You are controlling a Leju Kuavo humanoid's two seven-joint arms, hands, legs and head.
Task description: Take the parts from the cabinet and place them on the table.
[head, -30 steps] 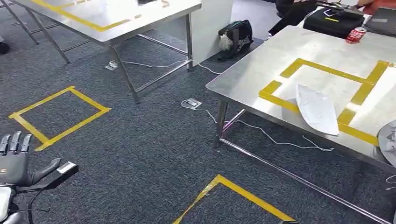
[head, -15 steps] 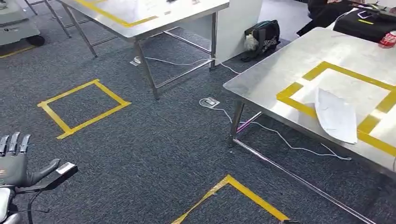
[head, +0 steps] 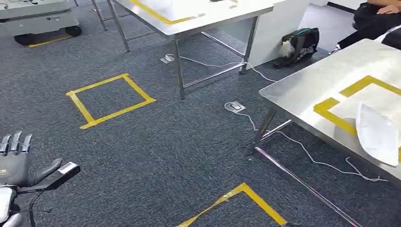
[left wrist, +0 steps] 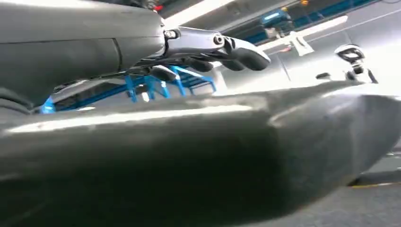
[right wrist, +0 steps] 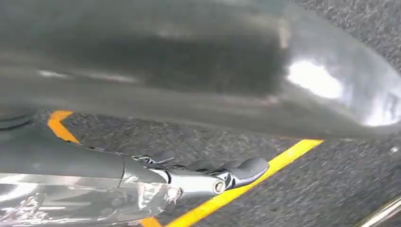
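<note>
Both hands, left hand [head: 16, 161] included, hold nothing.

We see the head view evenly lit from overhead, with white glare washing out the far bench [head: 198, 12] top and a softer sheen on the near bench [head: 321, 80]. Shadows on the carpet [head: 156, 151] are faint. Our left wrist view is blurred and overexposed at one side. Our right wrist view is soft, with a bright reflection on a dark curved surface.
</note>
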